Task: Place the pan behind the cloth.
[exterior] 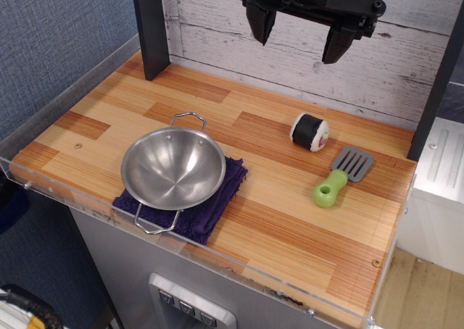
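Pan: the pan (173, 168) sits on top of the cloth (217, 198) near the front left edge of the bench (290, 227), covering most of it. It stands upright and looks empty.

Cloth: only the right side and front corners show from under the pan.

Hand: the hand (299, 35) hangs high above the back of the bench, well apart from the pan, fingers spread and holding nothing.

How it will handle: you should expect a stiff, thin steel bowl, probably light. The polished wall looks slippery and curves away, so a pinch on the bowl's side may slide.

Where to grip: take the rim, one finger inside and one outside. The far handle (188, 119) points to the back and the near handle (154, 224) to the front; both are thin wire and may let the pan swing, so I judge the rim safer.

Watch for: the soft cloth may shift or lift with the pan if you drag rather than raise.

Around: a sushi roll (310, 132) and a spatula (343, 175) lie to the right, well apart from the pan.

Path: the bench behind the cloth looks free; the dark post (150, 28) at the back left is the nearest obstacle.
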You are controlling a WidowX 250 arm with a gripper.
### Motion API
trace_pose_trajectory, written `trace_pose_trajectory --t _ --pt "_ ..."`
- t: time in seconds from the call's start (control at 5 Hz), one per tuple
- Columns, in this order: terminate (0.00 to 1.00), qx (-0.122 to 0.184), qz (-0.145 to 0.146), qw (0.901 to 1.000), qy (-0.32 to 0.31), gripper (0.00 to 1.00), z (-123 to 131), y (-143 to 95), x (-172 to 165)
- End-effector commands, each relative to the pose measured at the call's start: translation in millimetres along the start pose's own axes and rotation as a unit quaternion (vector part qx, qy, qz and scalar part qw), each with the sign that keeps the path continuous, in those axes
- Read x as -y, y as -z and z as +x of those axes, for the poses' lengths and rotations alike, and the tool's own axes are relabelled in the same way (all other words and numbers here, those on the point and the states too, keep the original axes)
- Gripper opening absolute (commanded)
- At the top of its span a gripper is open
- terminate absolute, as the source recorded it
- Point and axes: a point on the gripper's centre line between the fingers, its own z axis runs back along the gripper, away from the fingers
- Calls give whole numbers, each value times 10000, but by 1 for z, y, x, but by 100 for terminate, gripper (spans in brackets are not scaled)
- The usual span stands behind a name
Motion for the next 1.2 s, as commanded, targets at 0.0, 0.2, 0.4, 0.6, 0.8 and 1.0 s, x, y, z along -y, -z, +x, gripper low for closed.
trace_pose_trajectory --t 0.0,0.2,0.4,0.6,0.8,1.0 --pt "0 0 0 10000 0 100 0 0 0" --pt "0 -325 293 9982 417 100 -23 -4 -7" --pt "0 -468 423 9967 510 100 -37 -4 -18" --pt "0 -525 536 9958 524 100 -53 -2 -24" --pt "0 -566 700 9954 319 100 -75 11 -28" --pt "0 -504 841 9948 279 100 -92 23 -32"
